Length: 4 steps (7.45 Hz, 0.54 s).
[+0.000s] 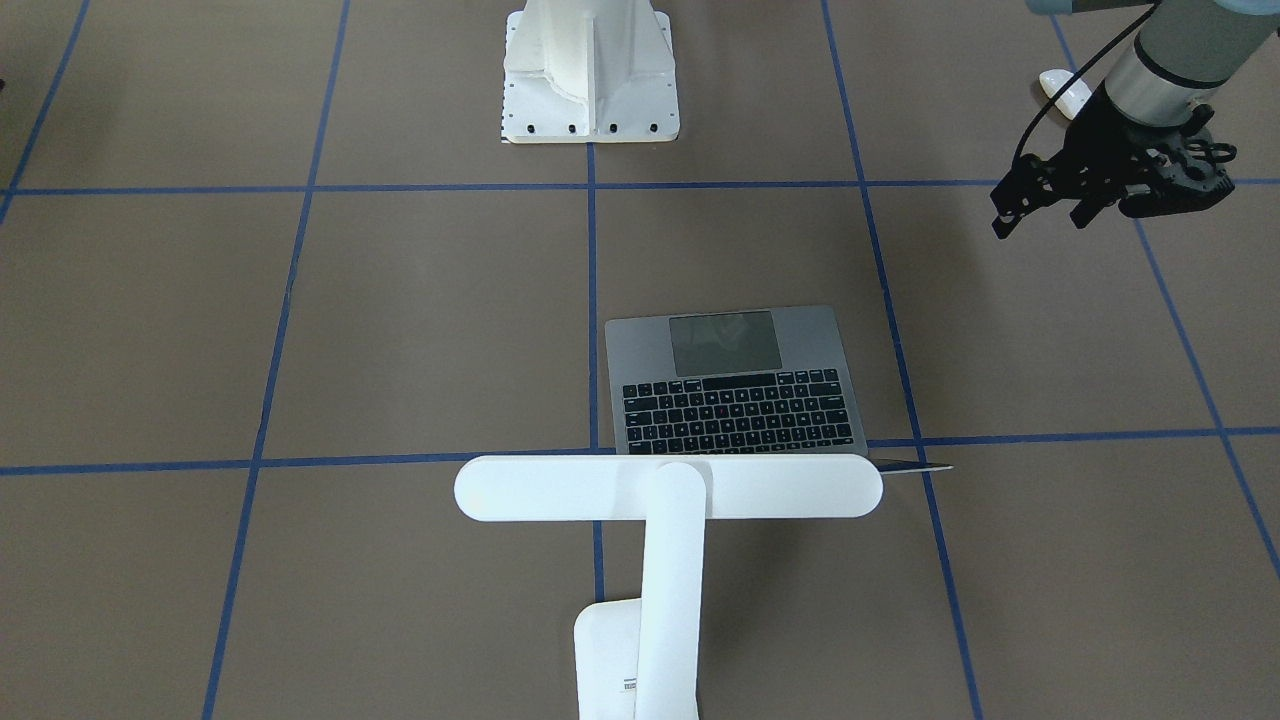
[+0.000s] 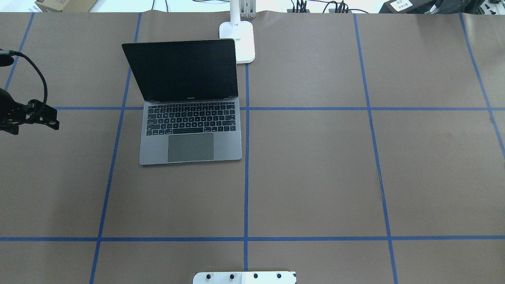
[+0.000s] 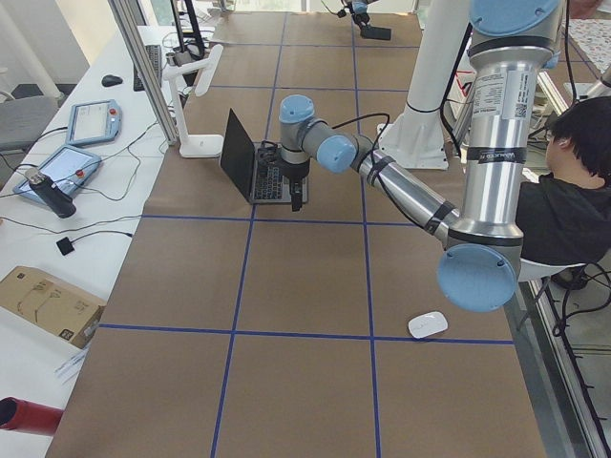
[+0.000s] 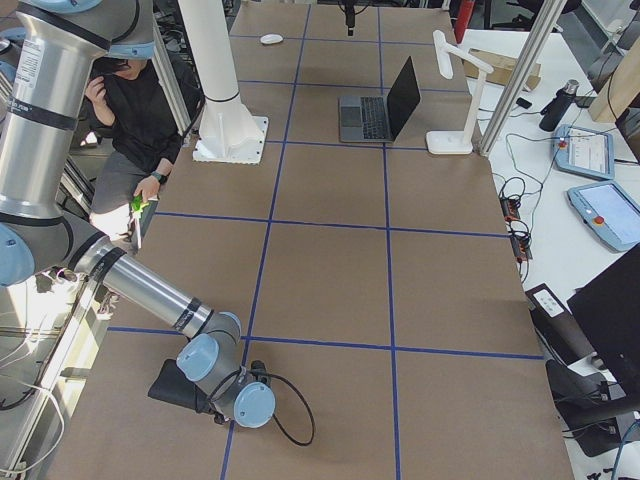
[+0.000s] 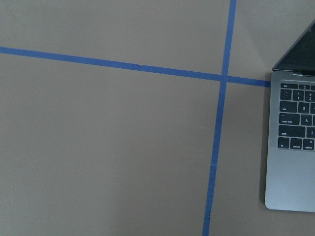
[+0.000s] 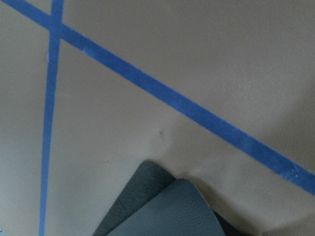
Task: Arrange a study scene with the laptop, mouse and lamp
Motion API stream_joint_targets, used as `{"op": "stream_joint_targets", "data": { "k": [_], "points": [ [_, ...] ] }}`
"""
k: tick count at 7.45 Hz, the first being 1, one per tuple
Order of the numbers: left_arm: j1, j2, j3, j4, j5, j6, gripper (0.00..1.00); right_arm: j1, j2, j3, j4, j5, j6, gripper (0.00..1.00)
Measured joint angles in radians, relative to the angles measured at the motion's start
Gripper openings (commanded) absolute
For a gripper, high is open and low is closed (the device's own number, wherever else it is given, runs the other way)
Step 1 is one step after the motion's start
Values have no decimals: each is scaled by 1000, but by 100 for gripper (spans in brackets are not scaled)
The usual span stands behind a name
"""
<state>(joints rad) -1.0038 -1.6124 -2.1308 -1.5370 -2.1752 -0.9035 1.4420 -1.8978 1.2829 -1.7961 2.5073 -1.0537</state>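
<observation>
Lamp [image 1: 668,487] looms nearest in the front view, its long bar running parallel to the worktop's [image 1: 300,330] far edge and crossing just over the hinge end of the open laptop [image 1: 735,380]. Both stand at that far edge, a little to the robot's left of centre, with the lamp's base just behind the lid and the keyboard facing the robot. By the look of it, these two are already in place.

The mouse [image 1: 1062,88] lies well apart from them, near the robot's own edge and toward the worktop's left end, with bare paper all round it. Its long axis appears to run roughly across the worktop, from the robot's edge toward the far one, somewhat skewed.

The left gripper [image 1: 1041,222] hangs above the worktop beside the laptop's left flank, fingers spread and holding nothing. From it, the mouse lies back toward the robot's edge and slightly further toward the left end, so the coming reach is likely a pull-back rather than a stretch forward.

The right gripper [image 4: 172,388] sits low at the right end near the robot's edge, far from everything; whether it is spread or pressed together cannot be told. The left arm is plainly the nearer one for the mouse.
</observation>
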Motion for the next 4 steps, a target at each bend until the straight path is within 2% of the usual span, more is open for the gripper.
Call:
{"op": "stream_joint_targets", "data": {
  "k": [4],
  "points": [
    [-1, -5, -4, 0, 1, -1, 100, 0, 0, 4, -22, 20, 3, 0]
  ]
}}
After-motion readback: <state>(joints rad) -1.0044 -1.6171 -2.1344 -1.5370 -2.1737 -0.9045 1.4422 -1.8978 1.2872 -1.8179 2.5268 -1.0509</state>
